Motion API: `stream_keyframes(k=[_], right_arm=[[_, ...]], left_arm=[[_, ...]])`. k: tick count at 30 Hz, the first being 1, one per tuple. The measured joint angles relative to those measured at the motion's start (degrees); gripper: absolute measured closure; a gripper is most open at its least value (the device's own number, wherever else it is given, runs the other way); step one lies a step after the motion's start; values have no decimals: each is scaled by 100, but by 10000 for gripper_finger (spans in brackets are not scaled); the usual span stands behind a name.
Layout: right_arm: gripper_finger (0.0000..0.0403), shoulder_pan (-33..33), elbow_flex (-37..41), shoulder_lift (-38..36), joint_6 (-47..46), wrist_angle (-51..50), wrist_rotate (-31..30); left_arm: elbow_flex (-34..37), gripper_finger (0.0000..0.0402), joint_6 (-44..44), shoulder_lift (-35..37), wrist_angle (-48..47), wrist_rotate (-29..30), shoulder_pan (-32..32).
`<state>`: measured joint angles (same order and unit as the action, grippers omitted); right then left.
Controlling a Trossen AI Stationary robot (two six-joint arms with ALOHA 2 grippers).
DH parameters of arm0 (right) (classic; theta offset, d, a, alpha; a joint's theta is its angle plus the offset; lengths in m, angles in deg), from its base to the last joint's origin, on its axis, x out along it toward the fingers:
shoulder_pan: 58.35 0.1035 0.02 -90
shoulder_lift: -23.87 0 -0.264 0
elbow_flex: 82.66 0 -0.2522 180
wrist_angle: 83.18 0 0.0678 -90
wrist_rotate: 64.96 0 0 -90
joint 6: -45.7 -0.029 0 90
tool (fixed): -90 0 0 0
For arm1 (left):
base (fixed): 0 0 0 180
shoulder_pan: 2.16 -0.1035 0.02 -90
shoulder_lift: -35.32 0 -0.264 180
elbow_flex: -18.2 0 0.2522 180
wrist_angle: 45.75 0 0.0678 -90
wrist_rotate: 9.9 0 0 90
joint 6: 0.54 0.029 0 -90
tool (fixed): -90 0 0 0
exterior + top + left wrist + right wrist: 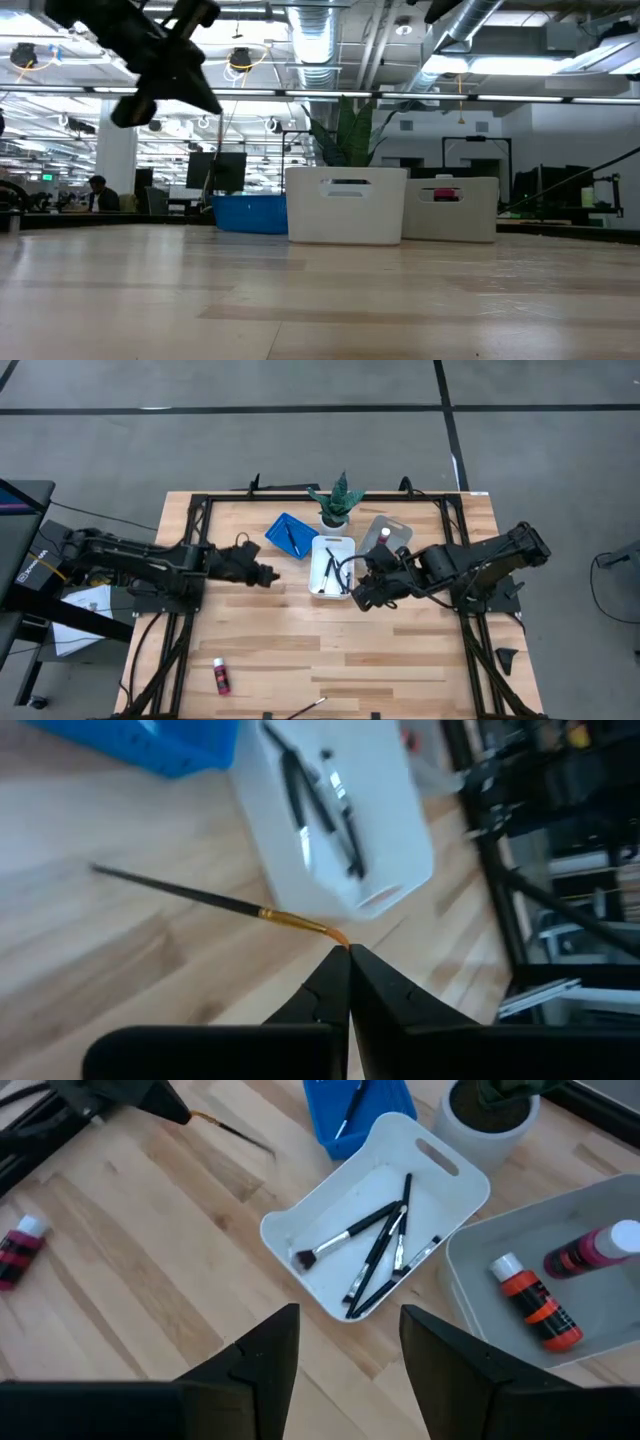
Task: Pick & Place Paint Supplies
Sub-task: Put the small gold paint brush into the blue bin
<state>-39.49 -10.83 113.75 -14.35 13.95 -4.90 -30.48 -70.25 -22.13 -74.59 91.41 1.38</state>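
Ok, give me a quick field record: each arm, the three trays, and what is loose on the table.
left gripper: shut on thin paintbrush, held by its tip beside the white tray
right gripper: open, empty, above the table by the white tray
white tray: several brushes
blue tray: one brush
grey tray: two bottles
loose: one bottle, one brush at the near edge

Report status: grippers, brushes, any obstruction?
Left gripper shut on thin paintbrush, beside white tray. Right gripper open, empty, above that tray. Nothing blocking.
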Motion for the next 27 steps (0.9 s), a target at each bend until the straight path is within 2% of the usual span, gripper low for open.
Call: stream_keyframes(k=[8, 21, 27], right_arm=[[233, -182, 0, 0, 0, 108, 2], [233, -307, 1, 0, 2, 103, 4], [233, -353, 0, 0, 48, 99, 7]], left_arm=[[0, 401, 610, -2, 645, -519, -618], [0, 401, 951, -2, 1448, -1187, -1255], [0, 401, 994, -2, 1816, -1322, -1493]])
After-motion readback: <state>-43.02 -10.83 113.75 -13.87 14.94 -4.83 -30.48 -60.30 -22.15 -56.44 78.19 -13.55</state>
